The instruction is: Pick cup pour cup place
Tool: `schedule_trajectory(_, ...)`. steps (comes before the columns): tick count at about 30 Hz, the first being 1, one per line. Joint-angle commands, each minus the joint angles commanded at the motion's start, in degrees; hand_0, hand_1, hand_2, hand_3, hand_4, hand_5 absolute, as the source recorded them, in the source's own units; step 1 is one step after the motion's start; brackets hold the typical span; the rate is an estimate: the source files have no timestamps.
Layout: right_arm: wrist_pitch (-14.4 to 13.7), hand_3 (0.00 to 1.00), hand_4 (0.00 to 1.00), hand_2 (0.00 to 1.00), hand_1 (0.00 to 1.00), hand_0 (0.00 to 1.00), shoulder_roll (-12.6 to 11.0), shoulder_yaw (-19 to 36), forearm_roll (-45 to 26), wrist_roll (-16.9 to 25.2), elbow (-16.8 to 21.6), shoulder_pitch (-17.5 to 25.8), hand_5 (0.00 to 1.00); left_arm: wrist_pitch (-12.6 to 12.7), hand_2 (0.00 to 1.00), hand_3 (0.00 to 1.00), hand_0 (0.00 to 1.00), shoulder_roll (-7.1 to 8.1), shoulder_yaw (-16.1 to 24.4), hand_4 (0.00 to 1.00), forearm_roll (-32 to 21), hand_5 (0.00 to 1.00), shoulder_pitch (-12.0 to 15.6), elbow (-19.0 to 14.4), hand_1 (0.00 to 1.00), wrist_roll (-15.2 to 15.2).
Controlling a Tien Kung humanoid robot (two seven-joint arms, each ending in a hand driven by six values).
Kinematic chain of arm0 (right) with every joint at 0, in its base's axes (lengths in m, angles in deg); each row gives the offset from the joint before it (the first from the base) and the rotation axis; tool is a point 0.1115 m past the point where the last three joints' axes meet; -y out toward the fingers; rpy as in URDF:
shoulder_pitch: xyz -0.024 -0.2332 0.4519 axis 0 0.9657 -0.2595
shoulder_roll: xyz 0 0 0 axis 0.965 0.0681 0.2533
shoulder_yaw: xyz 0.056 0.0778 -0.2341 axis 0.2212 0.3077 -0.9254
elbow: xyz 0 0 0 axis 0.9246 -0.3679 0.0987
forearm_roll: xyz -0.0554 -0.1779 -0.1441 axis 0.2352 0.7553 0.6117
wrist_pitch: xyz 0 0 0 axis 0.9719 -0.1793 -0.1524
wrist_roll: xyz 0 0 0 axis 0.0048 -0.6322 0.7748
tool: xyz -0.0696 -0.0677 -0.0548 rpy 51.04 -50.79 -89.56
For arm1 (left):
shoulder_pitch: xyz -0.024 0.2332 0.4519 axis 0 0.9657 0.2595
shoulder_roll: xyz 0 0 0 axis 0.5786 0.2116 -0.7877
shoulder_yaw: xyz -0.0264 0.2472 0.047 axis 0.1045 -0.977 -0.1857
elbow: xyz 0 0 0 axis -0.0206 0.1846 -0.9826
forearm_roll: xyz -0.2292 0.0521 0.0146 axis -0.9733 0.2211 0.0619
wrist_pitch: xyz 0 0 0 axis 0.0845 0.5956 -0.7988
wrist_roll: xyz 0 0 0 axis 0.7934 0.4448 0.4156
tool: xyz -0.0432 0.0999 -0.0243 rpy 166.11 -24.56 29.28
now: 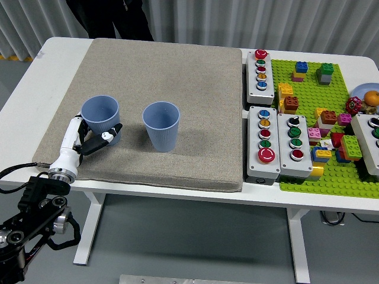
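So we're at the pick step. The left hand (89,139), in the left-middle of the frame, has its fingers curled around the base of the left cup (100,119), which looks like it's sitting upright on the grey mat (177,71). I'd call it gripped but not lifted. The second cup (161,126) stands just to its right, apart from it. My guess for the next move: lift cleanly, carry it rightward over the other cup's rim, then tilt. No right hand anywhere.
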Motion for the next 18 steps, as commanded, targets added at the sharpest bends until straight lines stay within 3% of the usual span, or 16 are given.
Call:
schedule_trajectory(9, 0.0, 0.571, 0.002, 0.563, 0.63, 0.703, 0.0, -0.01, 0.08, -0.06, 0.01, -0.01, 0.105, 1.83, 0.946, 0.912, 0.747, -0.25, -0.58, 0.834, -0.65, 0.218, -0.12, -0.01, 0.754, -0.89)
schedule_trajectory(10, 0.0, 0.571, 0.002, 0.563, 0.63, 0.703, 0.0, -0.01, 0.08, -0.06, 0.01, 0.0, 0.104, 2.12, 0.853, 0.849, 0.677, -0.28, -0.65, 0.79, -0.69, 0.167, -0.11, -0.01, 0.682, -1.03)
schedule_trajectory(15, -0.01, 0.571, 0.002, 0.563, 0.63, 0.703, 0.01, 0.0, 0.08, -0.07, 0.02, 0.03, 0.104, 5.45, 0.853, 0.849, 0.677, -0.67, -1.36, 0.79, -2.17, 0.167, 0.0, 0.0, 0.682, -2.98)
schedule_trajectory(16, -0.01, 0.571, 0.002, 0.562, 0.63, 0.703, 0.02, 0.01, 0.09, -0.07, 0.02, 0.04, 0.103, 5.78, 0.761, 0.786, 0.557, -0.73, -1.47, 0.741, -2.59, 0.106, 0.06, -0.01, 0.586, -3.43)
schedule_trajectory(18, 0.01, 0.571, 0.002, 0.562, 0.63, 0.703, 0.01, 0.05, 0.19, -0.09, 0.02, 0.03, 0.103, 5.95, 0.761, 0.786, 0.557, -0.81, -1.52, 0.741, -2.81, 0.106, 0.13, -0.06, 0.586, -3.82)
